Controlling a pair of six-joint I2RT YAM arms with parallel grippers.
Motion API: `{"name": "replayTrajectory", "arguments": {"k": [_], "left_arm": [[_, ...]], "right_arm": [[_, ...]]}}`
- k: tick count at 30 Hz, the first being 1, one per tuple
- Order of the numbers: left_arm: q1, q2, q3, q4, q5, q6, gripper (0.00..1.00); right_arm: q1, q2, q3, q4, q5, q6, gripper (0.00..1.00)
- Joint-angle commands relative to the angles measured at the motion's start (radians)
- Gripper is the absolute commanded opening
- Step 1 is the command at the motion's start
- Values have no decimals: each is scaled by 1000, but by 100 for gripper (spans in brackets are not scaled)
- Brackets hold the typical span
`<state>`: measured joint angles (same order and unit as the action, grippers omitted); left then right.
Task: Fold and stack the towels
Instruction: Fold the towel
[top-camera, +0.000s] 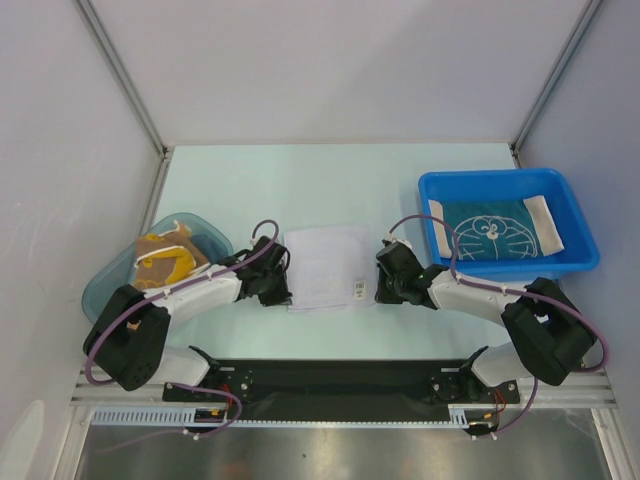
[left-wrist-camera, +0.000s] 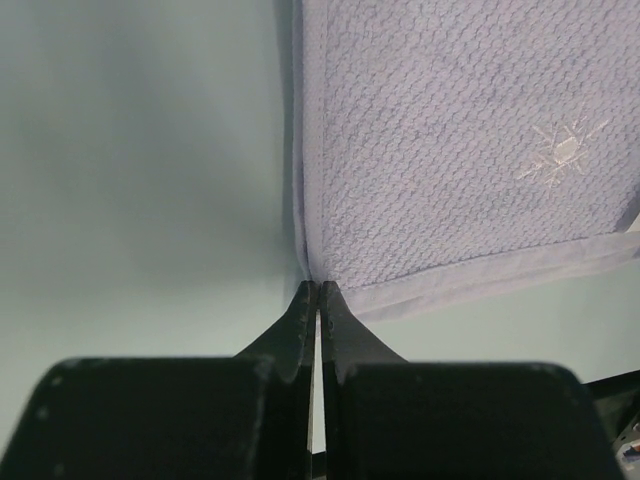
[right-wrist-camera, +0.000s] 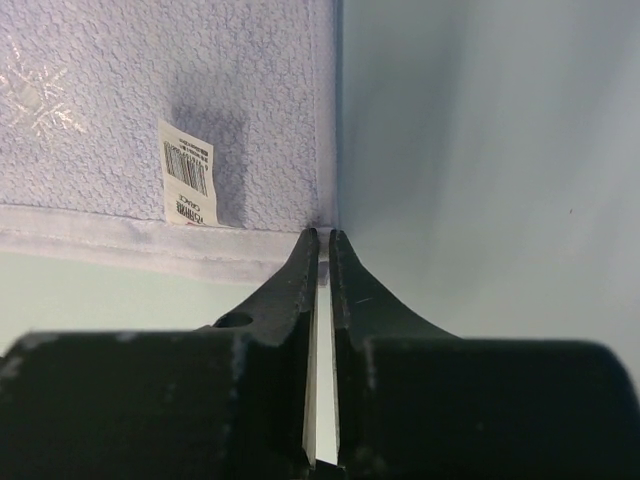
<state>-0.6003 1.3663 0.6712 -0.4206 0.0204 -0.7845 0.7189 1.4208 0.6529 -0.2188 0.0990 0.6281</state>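
left gripper (left-wrist-camera: 318, 288) pinched shut on near-left corner of white towel (top-camera: 328, 262), which lies flat mid-table (top-camera: 250, 190), toward the near edge. right gripper (right-wrist-camera: 323, 235) clamped on its near-right corner. First fold looks set; next: lift both corners evenly, carry to far edge.

White towel (top-camera: 328, 265) is spread flat at table ctr, star mark and barcode label up. Teal-blue towel (top-camera: 495, 228) is laid flat in blue bin (top-camera: 500, 181), rt. Orange/brown towels (top-camera: 168, 262) are bunched in tub (top-camera: 100, 290), lt.
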Motion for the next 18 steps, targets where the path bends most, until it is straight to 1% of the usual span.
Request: {"name": "replayTrajectory", "arguments": {"k": [1, 3, 4, 6, 7, 8, 10, 12, 13, 15, 16, 17, 18], "left_arm": [[-9, 8, 41, -20, -16, 14, 0], [-9, 7, 39, -20, -14, 14, 0], [-9, 7, 39, -20, -16, 16, 0], [-9, 5, 41, -23, -16, 16, 0], [-9, 4, 41, -24, -16, 16, 0], [-9, 1, 42, -23, -16, 16, 0], [-9, 2, 45, -27, -14, 17, 1], [-10, 4, 51, -32, -14, 21, 0], [-10, 5, 53, -35, -17, 22, 0], [-10, 7, 57, -37, -17, 24, 0], [-10, 7, 59, -37, -17, 24, 0], [-10, 7, 62, -38, -17, 25, 0], [-10, 7, 65, -40, -17, 24, 0]], "right_arm": [[7, -17, 31, -13, 24, -1, 8], [7, -19, 40, -17, 28, -8, 19], [8, -19, 42, -20, 36, -10, 22], [7, -26, 47, -19, 42, -18, 17], [8, -28, 47, -16, 44, -18, 10], [8, -29, 50, -13, 42, -22, 7], [8, -29, 53, -7, 36, -30, 3], [11, -28, 57, -10, 42, -31, 2], [10, -26, 62, -14, 44, -33, 6], [10, -23, 65, -17, 45, -36, 10], [10, -23, 67, -16, 44, -41, 2], [10, -25, 67, -14, 41, -47, 0], [10, -26, 68, -13, 33, -48, 0]]}}
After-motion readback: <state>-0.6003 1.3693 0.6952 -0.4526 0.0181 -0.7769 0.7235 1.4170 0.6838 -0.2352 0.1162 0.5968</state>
